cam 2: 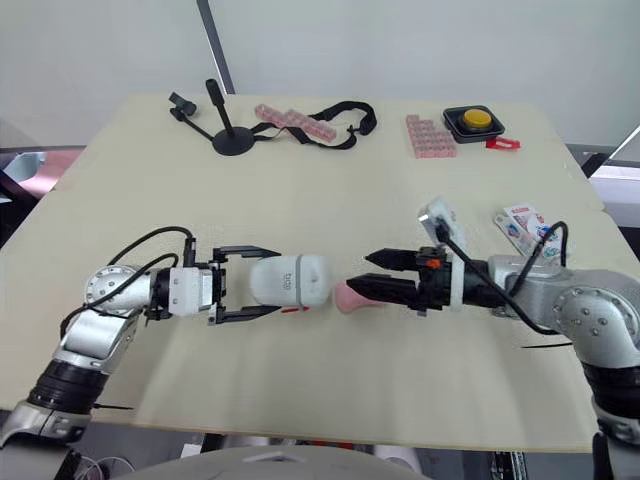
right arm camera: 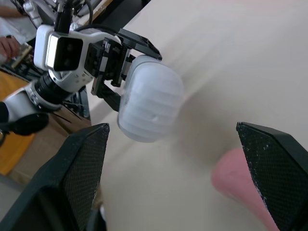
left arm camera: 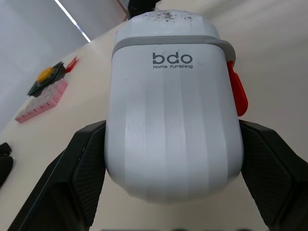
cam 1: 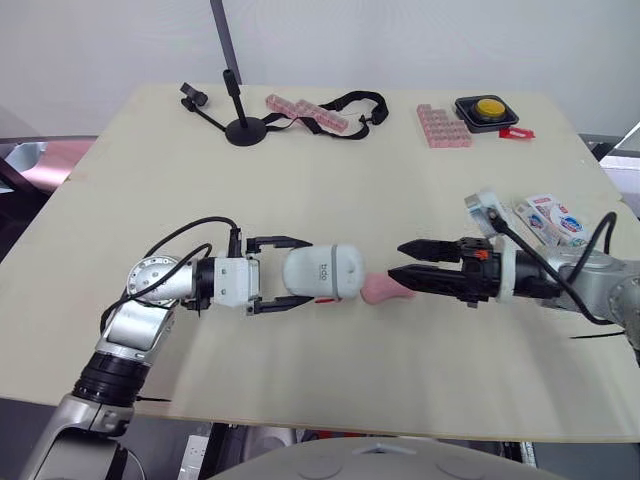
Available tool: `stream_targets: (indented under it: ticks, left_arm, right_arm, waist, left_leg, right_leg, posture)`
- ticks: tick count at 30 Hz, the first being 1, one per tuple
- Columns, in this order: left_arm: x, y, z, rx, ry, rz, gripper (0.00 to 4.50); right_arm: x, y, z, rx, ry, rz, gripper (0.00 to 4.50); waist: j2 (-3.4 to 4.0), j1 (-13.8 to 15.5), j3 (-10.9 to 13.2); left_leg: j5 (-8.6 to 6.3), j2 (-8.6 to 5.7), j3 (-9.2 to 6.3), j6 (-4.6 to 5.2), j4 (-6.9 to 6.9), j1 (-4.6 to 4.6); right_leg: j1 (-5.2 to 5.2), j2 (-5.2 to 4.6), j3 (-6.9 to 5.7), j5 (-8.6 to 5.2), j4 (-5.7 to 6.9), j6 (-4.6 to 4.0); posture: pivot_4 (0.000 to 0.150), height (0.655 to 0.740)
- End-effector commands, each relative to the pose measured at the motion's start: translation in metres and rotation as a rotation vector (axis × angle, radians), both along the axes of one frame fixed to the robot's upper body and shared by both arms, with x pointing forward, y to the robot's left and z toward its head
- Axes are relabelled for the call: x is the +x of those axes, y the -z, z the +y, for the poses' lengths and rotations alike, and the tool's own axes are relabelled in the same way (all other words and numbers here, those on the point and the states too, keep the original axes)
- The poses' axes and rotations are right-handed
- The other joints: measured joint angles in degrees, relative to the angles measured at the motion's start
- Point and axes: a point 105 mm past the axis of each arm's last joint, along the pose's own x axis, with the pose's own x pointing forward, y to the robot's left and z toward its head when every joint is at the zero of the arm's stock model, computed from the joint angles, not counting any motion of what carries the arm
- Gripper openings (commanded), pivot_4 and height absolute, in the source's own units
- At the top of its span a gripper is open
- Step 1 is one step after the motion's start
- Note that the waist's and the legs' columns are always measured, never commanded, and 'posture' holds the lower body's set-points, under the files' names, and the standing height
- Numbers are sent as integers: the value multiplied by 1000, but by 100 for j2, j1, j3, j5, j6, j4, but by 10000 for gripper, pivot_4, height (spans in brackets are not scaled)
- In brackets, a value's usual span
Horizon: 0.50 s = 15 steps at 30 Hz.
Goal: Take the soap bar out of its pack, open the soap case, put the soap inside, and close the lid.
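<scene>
The white soap case is held on its side above the table, lid closed, with a red latch on one edge. My left gripper is shut on the case's near end, one black finger pressed against each side. My right gripper points at the case from the right and stands open with nothing between its fingers. The bare pink soap bar rests on the table at the tip of the gripper's near finger, just right of the case. The soap pack lies behind my right wrist.
At the table's far edge stand a black stand, pink strips with a black strap, a pink block tray and a yellow button box. The table's front edge runs close under both arms.
</scene>
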Motion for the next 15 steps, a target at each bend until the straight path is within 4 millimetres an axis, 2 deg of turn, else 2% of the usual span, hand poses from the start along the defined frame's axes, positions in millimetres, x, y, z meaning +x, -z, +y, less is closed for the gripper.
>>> stream_targets:
  ticks: [1, 7, 15]
  left_arm:
    - [0, -10, -6, -28, -12, -75, 34685]
    - [-1, -15, -16, -60, 9, -95, 34685]
    - [-3, -18, -21, -68, 30, -91, 34685]
  right_arm:
    - [-6, -9, 12, 36, -25, 40, 45000]
    - [-8, -6, 25, 45, -43, 106, 45000]
    - [0, -4, 28, 48, -13, 139, 45000]
  waist:
    - [0, 11, 0]
    - [0, 48, 0]
    - [0, 82, 0]
  left_leg:
    - [0, 0, 0, -2, 0, -1]
    - [-3, 0, 0, -10, 1, -1]
    - [-7, -2, 0, -17, 1, -5]
  right_leg:
    - [0, 0, 0, 0, -1, 0]
    - [0, 2, -1, 0, -1, 3]
    - [0, 6, -1, 0, 1, 6]
  posture:
    - [1500, 7400]
    - [1500, 7400]
    - [1500, 7400]
